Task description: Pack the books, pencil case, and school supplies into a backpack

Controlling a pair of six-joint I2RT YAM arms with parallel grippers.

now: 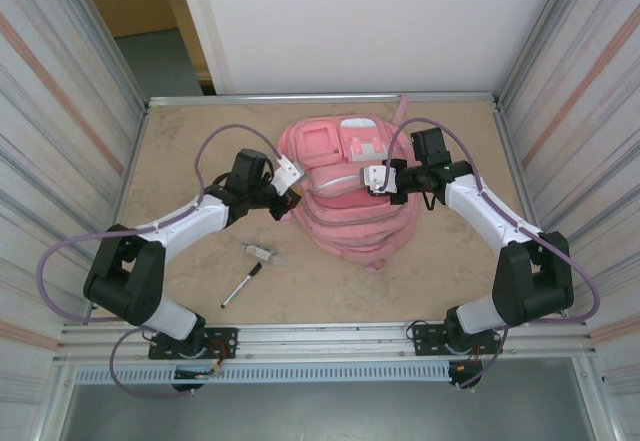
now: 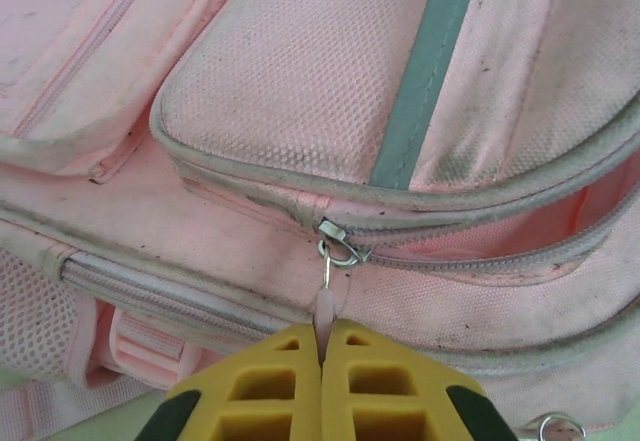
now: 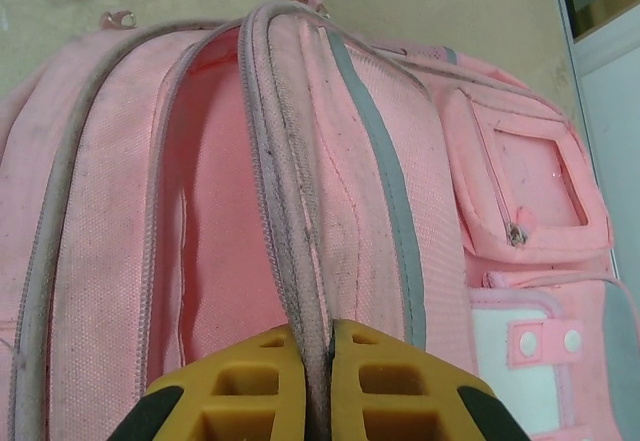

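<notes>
One backpack (image 1: 352, 196), one marker (image 1: 241, 286) on desk (image 1: 180, 161). My left end effector (image 2: 322, 339) pinches the zip pull (image 2: 325, 311); right end effector (image 3: 318, 339) clamps the opening rim (image 3: 288, 211).

Bright, even overhead light, soft shadows; wrist views blur near the lens.

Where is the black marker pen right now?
In the top view the black marker pen lies on the beige tabletop, left of the pink fabric backpack, on the near side of a small grey piece.
</notes>
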